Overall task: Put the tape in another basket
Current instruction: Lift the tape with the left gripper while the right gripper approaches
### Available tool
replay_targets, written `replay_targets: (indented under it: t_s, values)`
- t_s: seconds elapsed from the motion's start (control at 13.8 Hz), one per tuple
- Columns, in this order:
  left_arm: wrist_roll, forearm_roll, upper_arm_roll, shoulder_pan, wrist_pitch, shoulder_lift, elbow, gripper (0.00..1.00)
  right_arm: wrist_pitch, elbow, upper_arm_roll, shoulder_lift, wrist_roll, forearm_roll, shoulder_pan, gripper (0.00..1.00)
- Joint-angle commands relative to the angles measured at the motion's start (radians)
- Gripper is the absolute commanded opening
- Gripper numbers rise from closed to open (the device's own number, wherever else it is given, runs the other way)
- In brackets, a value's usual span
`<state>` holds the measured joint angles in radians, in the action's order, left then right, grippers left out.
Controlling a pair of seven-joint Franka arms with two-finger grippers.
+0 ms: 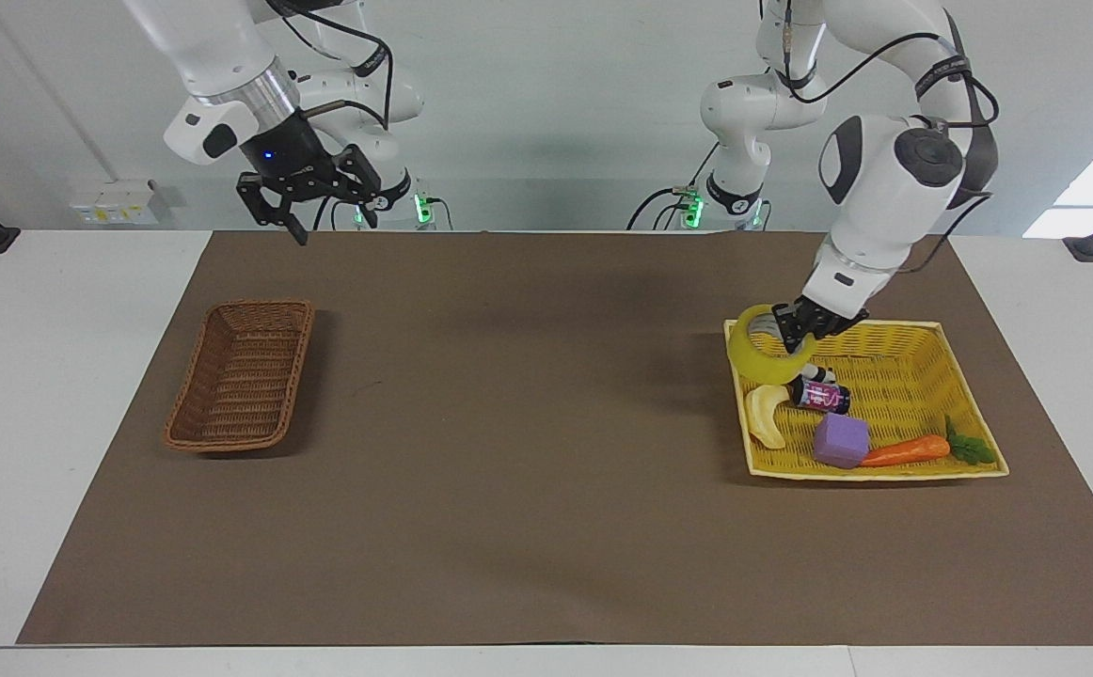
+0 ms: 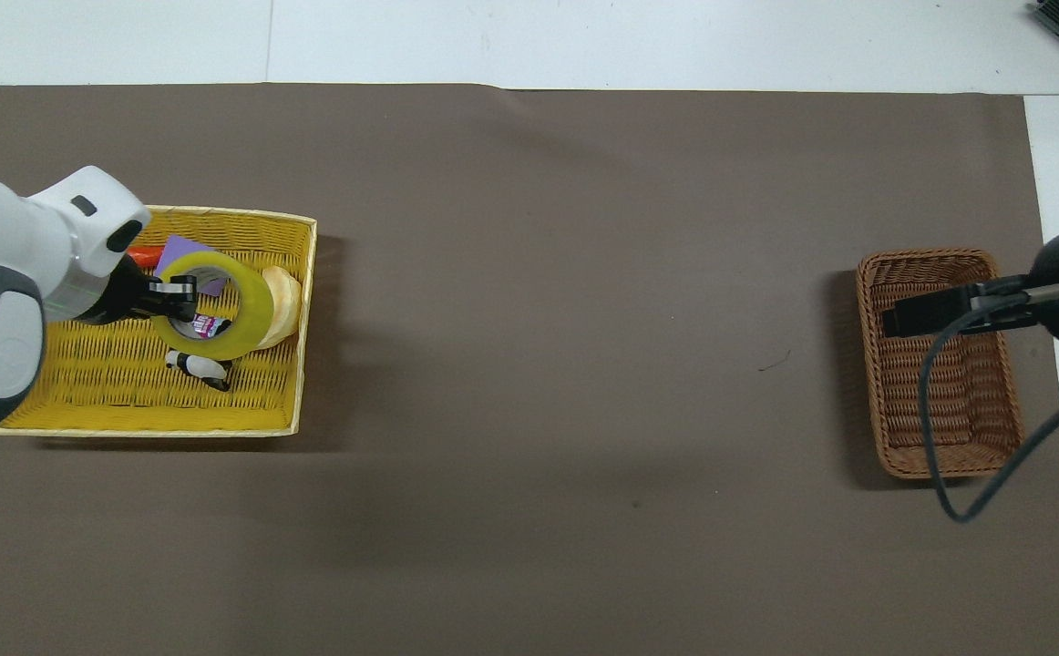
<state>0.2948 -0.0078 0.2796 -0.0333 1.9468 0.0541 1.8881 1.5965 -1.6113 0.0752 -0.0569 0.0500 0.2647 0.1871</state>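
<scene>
The tape [image 1: 765, 369], a thick yellow roll, hangs tilted in my left gripper [image 1: 791, 324], which is shut on its rim. It is in the air over the yellow basket's [image 1: 894, 376] edge toward the right arm's end. In the overhead view the tape [image 2: 256, 305] and left gripper [image 2: 181, 296] partly cover some of the items in that basket [image 2: 110, 383]. The dark brown wicker basket [image 1: 241, 376] lies empty at the right arm's end [image 2: 935, 410]. My right gripper [image 1: 316, 202] is open and raised high; from overhead it [image 2: 912, 314] is over the brown basket.
In the yellow basket lie a banana [image 1: 765, 414], a purple cube [image 1: 840, 440], a carrot [image 1: 904, 451], a small dark can [image 1: 821, 398] and a black-and-white toy [image 2: 197, 366]. A brown mat [image 1: 528, 423] covers the table between the two baskets.
</scene>
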Motion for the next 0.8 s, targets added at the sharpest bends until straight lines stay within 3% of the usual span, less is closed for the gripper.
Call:
replay_targets:
  t_s: [0.0,0.14,0.43,0.72]
  values:
    - [0.131,-0.015,-0.007,0.100,-0.016,-0.011,-0.026,0.00,0.069,-0.028,-0.002,0.008,0.089,0.092,0.049,1.00]
    - [0.185,-0.033,0.004,0.144,-0.009,-0.010,-0.035,0.00,0.095,-0.035,-0.002,0.035,0.096,0.178,0.057,1.00]
    - [0.184,-0.210,0.059,0.165,0.053,-0.010,-0.030,0.00,0.175,-0.051,-0.002,0.083,0.094,0.286,0.093,1.00]
    - [0.187,-0.336,0.144,0.167,0.150,-0.007,-0.024,0.00,0.360,-0.162,-0.002,0.088,0.100,0.382,0.169,1.00]
